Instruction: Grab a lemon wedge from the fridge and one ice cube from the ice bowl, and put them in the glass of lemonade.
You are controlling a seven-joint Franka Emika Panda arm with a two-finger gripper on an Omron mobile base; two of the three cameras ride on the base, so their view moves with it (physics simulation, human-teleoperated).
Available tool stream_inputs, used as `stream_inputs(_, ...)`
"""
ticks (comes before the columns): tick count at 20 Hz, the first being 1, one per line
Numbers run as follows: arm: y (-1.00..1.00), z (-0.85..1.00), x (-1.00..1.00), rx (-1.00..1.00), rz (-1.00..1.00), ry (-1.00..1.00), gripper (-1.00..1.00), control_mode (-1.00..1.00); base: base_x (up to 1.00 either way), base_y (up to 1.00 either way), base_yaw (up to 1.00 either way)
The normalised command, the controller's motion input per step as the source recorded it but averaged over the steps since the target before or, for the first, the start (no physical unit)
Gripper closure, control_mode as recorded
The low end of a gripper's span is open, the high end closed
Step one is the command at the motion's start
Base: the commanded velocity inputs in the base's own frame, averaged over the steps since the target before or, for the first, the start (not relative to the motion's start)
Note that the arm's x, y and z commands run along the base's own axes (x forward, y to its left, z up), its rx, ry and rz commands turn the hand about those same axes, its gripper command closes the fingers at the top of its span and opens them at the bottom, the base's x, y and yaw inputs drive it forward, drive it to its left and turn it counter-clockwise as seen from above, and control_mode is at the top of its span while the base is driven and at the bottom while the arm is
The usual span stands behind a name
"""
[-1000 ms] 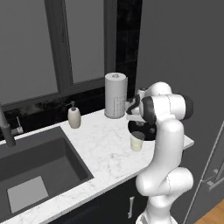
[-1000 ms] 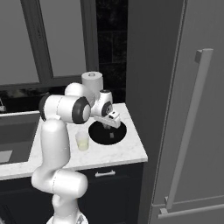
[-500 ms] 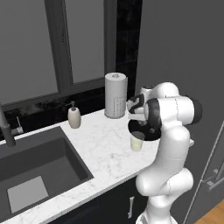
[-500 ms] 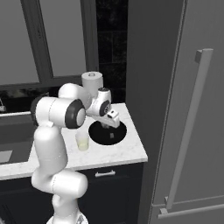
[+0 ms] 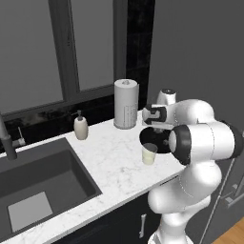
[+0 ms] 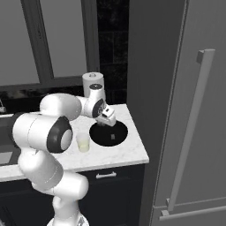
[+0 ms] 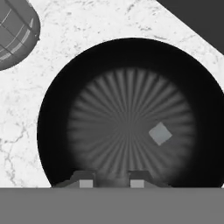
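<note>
Gripper (image 7: 113, 177) poised above the ice bowl (image 7: 57, 109) on the marble counter (image 5: 112, 164), its two fingertips (image 7: 86, 178) a narrow gap apart with an ice cube held between them. One pale ice cube (image 7: 160, 133) lies in the ribbed black bowl, right of centre. One glass of lemonade (image 6: 83, 142) stands just beside the bowl; one paper-towel roll (image 5: 126, 104) and one soap dispenser (image 5: 80, 127) sit farther back. The fridge (image 6: 190, 110) is closed. No lettering is legible anywhere.
</note>
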Motion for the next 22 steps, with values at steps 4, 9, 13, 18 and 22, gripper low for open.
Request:
stream_inputs(4,0.27,0.60,-0.45,-0.03,0.01,0.00,1.00,-1.00,0.00,0.00,0.00)
stream_inputs(9,0.31,0.46,-0.43,-0.03,0.03,0.00,1.00,-1.00,0.00,0.00,0.00)
stream_inputs(13,0.29,0.24,-0.61,-0.03,0.04,0.01,1.00,-1.00,0.00,0.00,0.00)
stream_inputs(18,0.25,0.04,-0.72,-0.02,0.05,0.02,1.00,-1.00,0.00,0.00,0.00)
stream_inputs(22,0.14,0.11,-0.64,0.00,0.05,0.03,1.00,-1.00,0.00,0.00,0.00)
